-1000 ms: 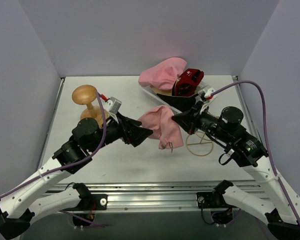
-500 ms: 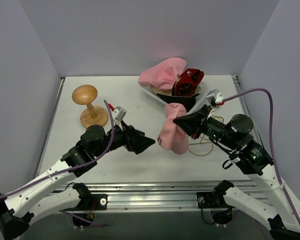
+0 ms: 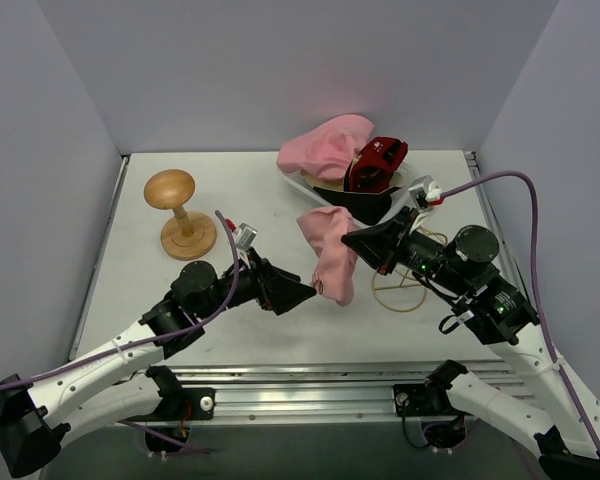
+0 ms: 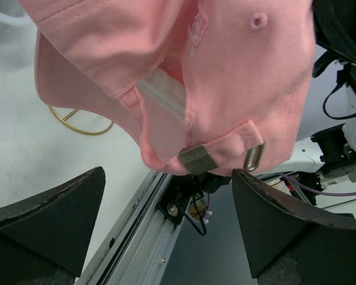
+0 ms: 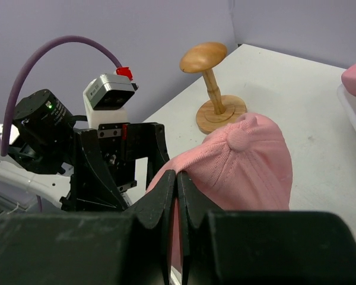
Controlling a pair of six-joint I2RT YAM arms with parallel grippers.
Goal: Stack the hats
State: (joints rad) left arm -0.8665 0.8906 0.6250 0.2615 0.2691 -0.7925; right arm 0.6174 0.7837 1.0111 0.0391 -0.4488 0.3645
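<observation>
Left end effector (image 3: 302, 293) nearest, jaws released wide, just beside the dangling strap of the pink cap (image 3: 330, 250). Right end effector (image 3: 352, 240) is clenched on the cap's fabric, and the cap hangs above the table (image 3: 260, 200). Probably best: lower it gently, crown upward. Other hats (image 3: 335, 150) lie beyond in the basket (image 3: 298, 180).

The left arm (image 3: 195, 292) and right arm (image 3: 480, 285) are each made up of white lower links and black rounded motor housings. A purple cable (image 5: 53, 46) is routed along each. A white camera block (image 5: 108, 98) with a red tab is mounted behind matte black wedge-shaped jaws
</observation>
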